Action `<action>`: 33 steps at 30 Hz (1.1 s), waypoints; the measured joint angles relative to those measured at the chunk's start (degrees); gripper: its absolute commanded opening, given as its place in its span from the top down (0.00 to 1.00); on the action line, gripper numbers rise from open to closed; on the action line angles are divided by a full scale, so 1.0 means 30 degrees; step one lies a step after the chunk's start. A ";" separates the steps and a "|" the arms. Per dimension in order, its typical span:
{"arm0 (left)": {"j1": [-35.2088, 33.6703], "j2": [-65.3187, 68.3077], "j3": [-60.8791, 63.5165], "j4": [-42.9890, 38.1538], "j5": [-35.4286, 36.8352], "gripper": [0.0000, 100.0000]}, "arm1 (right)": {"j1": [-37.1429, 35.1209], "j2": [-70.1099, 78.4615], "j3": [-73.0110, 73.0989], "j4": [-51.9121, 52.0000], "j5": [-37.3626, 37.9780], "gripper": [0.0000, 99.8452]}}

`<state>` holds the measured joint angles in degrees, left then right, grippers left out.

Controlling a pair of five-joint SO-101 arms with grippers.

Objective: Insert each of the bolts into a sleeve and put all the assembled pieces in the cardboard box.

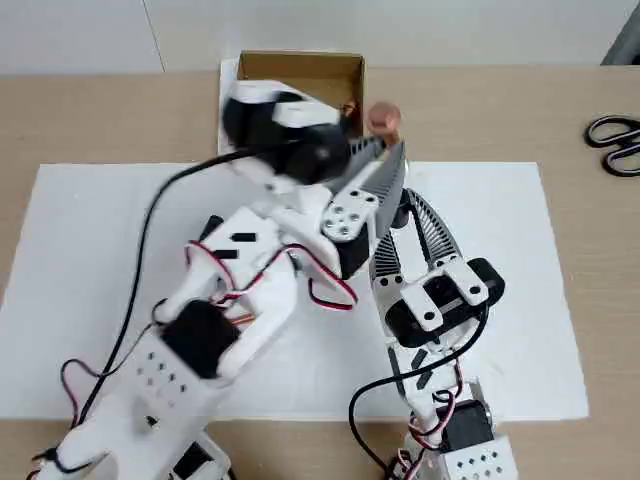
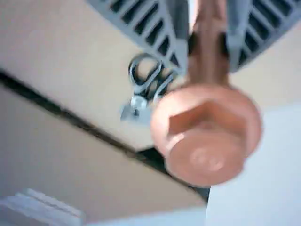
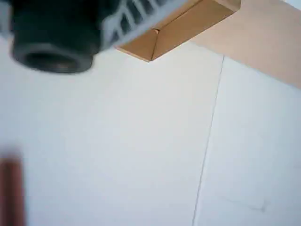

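A copper bolt (image 1: pixel 383 118) with a wide hex head is held up just right of the cardboard box (image 1: pixel 320 68), and my left gripper (image 1: pixel 389 152) is shut on its shank. From the left wrist the bolt (image 2: pixel 207 134) points head-first at the camera between grey fingers (image 2: pixel 155 28). Right below it, my right gripper (image 1: pixel 402 205) is shut on a black sleeve (image 3: pixel 51 47), which faces the camera with its open end. The box corner (image 3: pixel 181 26) lies behind the sleeve. A blurred copper-brown strip (image 3: pixel 9 188) sits at the picture's edge.
A white sheet (image 1: pixel 100 250) covers the middle of the wooden table. Scissors (image 1: pixel 615 140) lie at the far right edge, also visible behind the bolt as scissors (image 2: pixel 146 84). Both arms crowd the centre, with cables trailing toward the near edge.
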<state>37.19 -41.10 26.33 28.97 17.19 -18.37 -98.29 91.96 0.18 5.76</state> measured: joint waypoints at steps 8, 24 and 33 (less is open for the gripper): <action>-0.0410 -0.1231 -0.0059 0.2168 -0.0586 0.99 | 0.0000 0.0000 0.0000 0.0000 0.0000 1.00; 0.0264 -0.1348 -0.0059 0.3341 0.0088 0.99 | -0.0029 0.0000 0.0000 0.0000 0.0000 1.00; 0.0264 -0.1260 -0.0059 0.3341 0.0088 0.99 | -0.0029 0.0000 0.0000 0.0000 0.0000 1.00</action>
<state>37.98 -44.88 26.15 38.99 17.45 -18.46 -98.29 91.96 0.18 5.76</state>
